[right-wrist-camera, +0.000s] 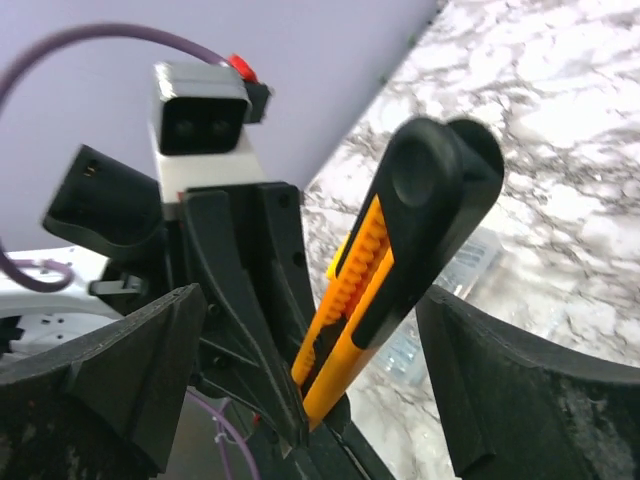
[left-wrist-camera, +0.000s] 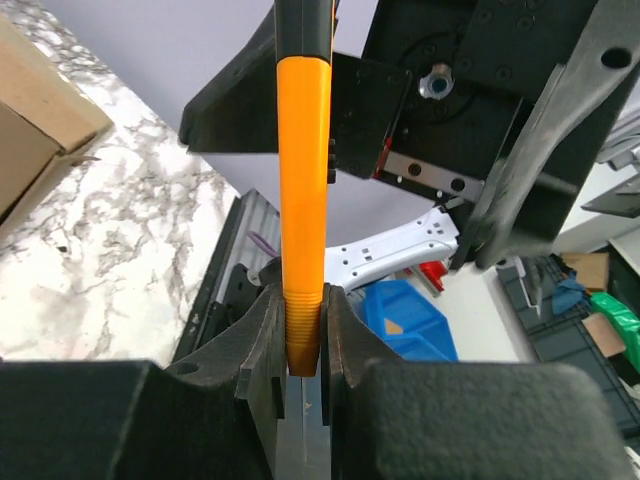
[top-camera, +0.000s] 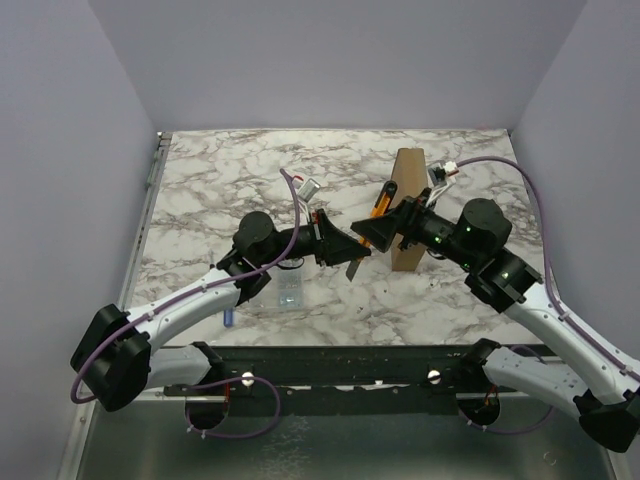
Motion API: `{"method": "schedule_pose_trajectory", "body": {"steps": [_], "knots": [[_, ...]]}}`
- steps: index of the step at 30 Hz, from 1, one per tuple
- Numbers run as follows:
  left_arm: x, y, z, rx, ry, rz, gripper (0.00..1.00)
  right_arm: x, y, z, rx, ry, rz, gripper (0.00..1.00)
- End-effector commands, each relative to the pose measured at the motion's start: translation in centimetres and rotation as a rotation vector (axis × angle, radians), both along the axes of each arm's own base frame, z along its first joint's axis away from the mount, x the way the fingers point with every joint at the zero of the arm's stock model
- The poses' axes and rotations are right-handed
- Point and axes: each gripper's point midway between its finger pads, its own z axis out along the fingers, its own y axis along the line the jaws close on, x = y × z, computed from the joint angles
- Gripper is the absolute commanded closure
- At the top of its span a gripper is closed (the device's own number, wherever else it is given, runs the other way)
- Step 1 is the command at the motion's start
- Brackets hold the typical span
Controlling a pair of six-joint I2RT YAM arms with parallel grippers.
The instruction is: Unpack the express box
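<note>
Right arm point(top-camera: 520, 290) partly hides the brown express box point(top-camera: 408, 170), on edge; left gripper point(left-wrist-camera: 302, 330) clamps a utility knife point(left-wrist-camera: 302, 180), right gripper point(right-wrist-camera: 320, 340) gapes.

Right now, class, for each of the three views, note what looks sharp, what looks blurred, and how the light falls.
Top view: soft, even light, marble table sharp, no glare. Left wrist view: orange knife crisp, a right gripper finger smeared at upper right. Right wrist view: knife fairly sharp, that gripper's fingers soft at the lower corners.
</note>
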Motion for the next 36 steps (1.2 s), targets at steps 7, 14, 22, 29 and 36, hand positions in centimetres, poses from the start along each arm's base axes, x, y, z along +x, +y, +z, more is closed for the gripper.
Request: {"method": "schedule_pose_trajectory", "body": {"steps": [7, 14, 22, 29, 36], "knots": [[-2.5, 0.6, 1.4, -0.084, 0.004, -0.115, 1.0, -3.0, 0.8, 3.1, 0.186, -0.067, 0.176, 0.25], [-3.0, 0.9, 1.9, -0.097, 0.011, -0.123, 1.0, -4.1, 1.3, 3.5, 0.212, -0.072, 0.244, 0.51], [-2.2, 0.7, 1.0, -0.085, 0.048, -0.091, 0.62, -0.6, -0.9, 1.1, 0.087, -0.047, 0.004, 0.99], [2.0, 0.2, -1.8, 0.11, 0.037, 0.103, 0.13, 5.6, -13.4, -0.4, -0.418, -0.013, -0.69, 0.99], [5.5, 0.0, -4.7, 0.324, 0.006, 0.224, 0.14, 4.9, -22.0, 2.6, -0.656, -0.04, -1.071, 0.99]]}}
